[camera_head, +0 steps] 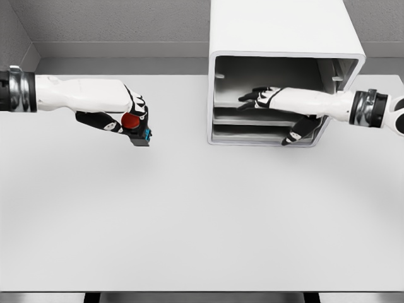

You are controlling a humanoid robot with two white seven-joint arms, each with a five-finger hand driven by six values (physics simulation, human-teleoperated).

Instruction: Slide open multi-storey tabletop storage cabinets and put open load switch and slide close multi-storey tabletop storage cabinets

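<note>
White tabletop lies bare up front. Left hand clamps the red-knobbed load switch above it; carry it level toward the storage cabinet, where the right hand, fingers spread, reaches inside over the shelves.

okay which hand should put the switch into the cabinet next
Left, probably. The left hand already grips the load switch above the table. The right hand reaches into the cabinet front, fingers spread, holding nothing.
</note>
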